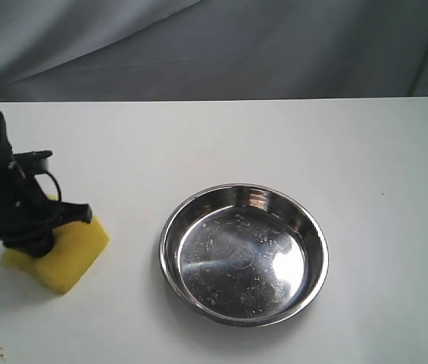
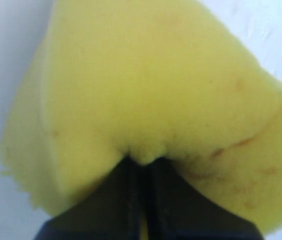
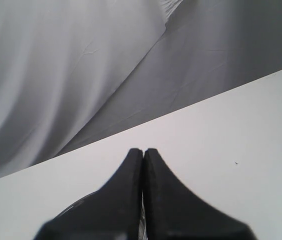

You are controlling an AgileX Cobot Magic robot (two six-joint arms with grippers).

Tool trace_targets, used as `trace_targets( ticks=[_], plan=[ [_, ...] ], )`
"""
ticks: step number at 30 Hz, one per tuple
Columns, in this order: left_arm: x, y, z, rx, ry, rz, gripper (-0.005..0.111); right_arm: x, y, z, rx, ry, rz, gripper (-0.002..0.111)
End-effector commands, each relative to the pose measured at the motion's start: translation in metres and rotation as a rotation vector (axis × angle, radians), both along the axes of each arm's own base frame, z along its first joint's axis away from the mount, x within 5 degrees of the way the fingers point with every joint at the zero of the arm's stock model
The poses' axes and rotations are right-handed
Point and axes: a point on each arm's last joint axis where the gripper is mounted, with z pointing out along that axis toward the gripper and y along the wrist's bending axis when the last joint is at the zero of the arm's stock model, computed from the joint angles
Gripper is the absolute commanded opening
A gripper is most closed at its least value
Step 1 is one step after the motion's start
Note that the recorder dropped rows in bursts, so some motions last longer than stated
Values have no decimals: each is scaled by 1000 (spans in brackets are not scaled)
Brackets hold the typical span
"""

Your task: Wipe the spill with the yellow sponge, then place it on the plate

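- A faint round stamp sits at the middle of the plate's (image 1: 165, 246) scratched base, too small to read.
- The left pincer (image 2: 143, 164) is clenched on the yellow sponge (image 1: 76, 254): in the left wrist view its two black fingers (image 2: 123, 200) stand almost together, with a small nub of foam pinched between their tips and the foam dimpled around them.
- In the exterior view the sponge lies flat on the white table (image 1: 236, 144), at the left and near the front edge. The left arm comes down onto its rear left part, so the bare yellow corner shows to the right of the pincer, towards the plate.
- Thin amber-orange streaks mark the sponge's top face beside the fingers.
- The plate stands on the table to the right of the sponge, apart from it, with bare tabletop between them.
- The right pincer (image 3: 143, 153) is clenched on nothing, its fingertips touching, raised over the table and facing the grey backdrop cloth (image 3: 56, 75).
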Motion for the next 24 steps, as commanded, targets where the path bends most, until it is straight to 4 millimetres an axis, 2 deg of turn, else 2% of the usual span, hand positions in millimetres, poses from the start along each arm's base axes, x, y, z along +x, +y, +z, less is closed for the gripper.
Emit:
trace_targets(
  ticks=[1,5,11,13,14,15,16,17,20,24],
  plan=[
    [41,-11,2,-74,-148,77,0,0,0,-1,-14,-3,-2,0],
    [49,-14,31,-95,-188,70,0,0,0,-1,-14,-3,-2,0],
    [32,-18,96,-135,-292,17,0,0,0,-1,-14,-3,-2,0],
    [8,-40,138,-165,-392,-93,0,0,0,-1,-14,-3,-2,0],
    [3,-46,145,-176,-415,-115,0,0,0,-1,-14,-3,-2,0],
    [-10,-63,161,-205,-461,-162,0,0,0,-1,-14,-3,-2,0],
    [-16,-72,165,-218,-469,-186,0,0,0,-1,-14,-3,-2,0],
    [-27,-90,171,-240,-476,-219,0,0,0,-1,-14,-3,-2,0],
    [-39,-114,170,-254,-484,-299,0,0,0,-1,-14,-3,-2,0],
    [-48,-155,147,-197,-469,-395,0,0,0,-1,-14,-3,-2,0]
  ],
)
